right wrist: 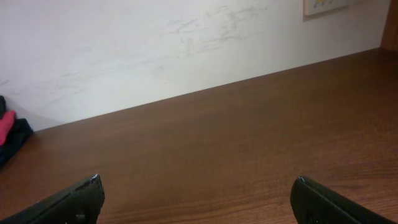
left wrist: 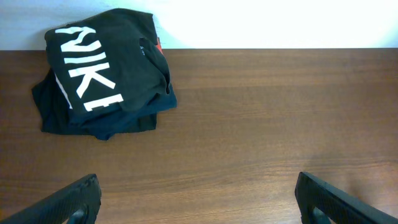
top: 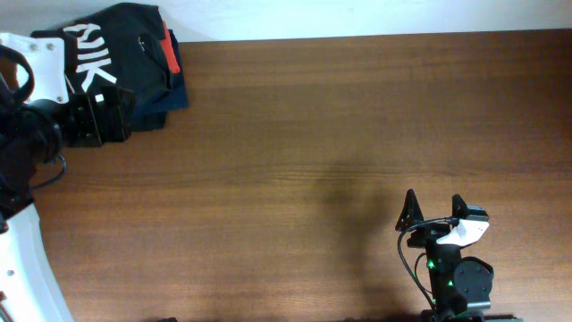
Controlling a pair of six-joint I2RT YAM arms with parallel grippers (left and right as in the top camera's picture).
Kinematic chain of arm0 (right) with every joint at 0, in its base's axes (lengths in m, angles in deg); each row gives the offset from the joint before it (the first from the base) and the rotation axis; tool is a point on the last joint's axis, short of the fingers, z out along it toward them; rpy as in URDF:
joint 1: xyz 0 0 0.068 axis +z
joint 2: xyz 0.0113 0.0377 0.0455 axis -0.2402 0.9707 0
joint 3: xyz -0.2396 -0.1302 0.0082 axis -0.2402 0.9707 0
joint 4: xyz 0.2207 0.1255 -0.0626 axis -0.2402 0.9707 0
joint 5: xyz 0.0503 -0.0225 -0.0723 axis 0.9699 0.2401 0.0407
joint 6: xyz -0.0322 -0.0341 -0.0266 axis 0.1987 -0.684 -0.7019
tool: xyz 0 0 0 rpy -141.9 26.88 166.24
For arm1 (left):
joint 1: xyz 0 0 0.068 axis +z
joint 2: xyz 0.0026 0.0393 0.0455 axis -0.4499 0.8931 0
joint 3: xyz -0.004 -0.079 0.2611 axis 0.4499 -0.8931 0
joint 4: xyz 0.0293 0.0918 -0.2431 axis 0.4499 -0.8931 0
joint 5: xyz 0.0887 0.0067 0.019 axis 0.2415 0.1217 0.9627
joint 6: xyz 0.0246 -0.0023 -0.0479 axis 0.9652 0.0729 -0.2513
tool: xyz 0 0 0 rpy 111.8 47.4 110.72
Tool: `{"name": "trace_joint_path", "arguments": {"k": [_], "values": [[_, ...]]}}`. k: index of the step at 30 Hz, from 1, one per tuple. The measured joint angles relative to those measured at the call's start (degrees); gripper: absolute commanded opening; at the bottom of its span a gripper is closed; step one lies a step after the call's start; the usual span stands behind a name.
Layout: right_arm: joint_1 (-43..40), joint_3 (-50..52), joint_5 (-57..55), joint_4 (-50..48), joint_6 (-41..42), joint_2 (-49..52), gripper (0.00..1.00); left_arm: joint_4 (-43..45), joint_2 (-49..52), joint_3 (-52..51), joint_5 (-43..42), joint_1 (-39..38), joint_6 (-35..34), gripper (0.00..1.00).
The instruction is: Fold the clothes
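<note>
With your left tool (left wrist: pixel 198 182) and right tool (top: pixel 433 204) both spread wide and empty, expect the black T-shirt (left wrist: pixel 102 62), lying on the navy pile (left wrist: pixel 99 127) at the far-left corner of the bench (left wrist: pixel 267 112), to drape limp and light, so pinch a free edge.

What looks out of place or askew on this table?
The black T-shirt lies crooked on the navy garments, a red-orange shirt peeking out beside it, at the far corner of the table. Nothing else stands out.
</note>
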Motion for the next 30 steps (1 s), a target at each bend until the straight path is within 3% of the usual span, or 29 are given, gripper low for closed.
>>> {"name": "trace_joint_path", "arguments": {"k": [8, 12, 16, 19, 26, 30], "values": [[0.0, 0.0, 0.07, 0.02, -0.07, 0.0, 0.99, -5.46, -0.17, -0.04, 0.24, -3.15, 0.0, 0.99], [0.0, 0.0, 0.24, 0.02, -0.13, 0.0, 0.99, 3.28, -3.45, -4.85, 7.56, -13.0, 0.0, 0.99], [0.0, 0.0, 0.42, 0.02, -0.11, 0.0, 0.99, 21.09, -8.7, -22.16, 12.46, -16.39, 0.02, 0.99], [0.0, 0.0, 0.44, 0.04, -0.11, 0.0, 0.99, 37.81, -12.85, -41.4, 12.57, -16.39, 0.02, 0.99], [0.0, 0.0, 0.42, 0.02, -0.13, -0.04, 0.99, 52.48, -30.32, -71.14, 9.09, -16.39, 0.04, 0.99], [0.0, 0.0, 0.61, 0.07, -0.15, -0.11, 0.99, 81.59, -46.62, -93.74, 9.14, -16.39, 0.11, 0.99]]}}
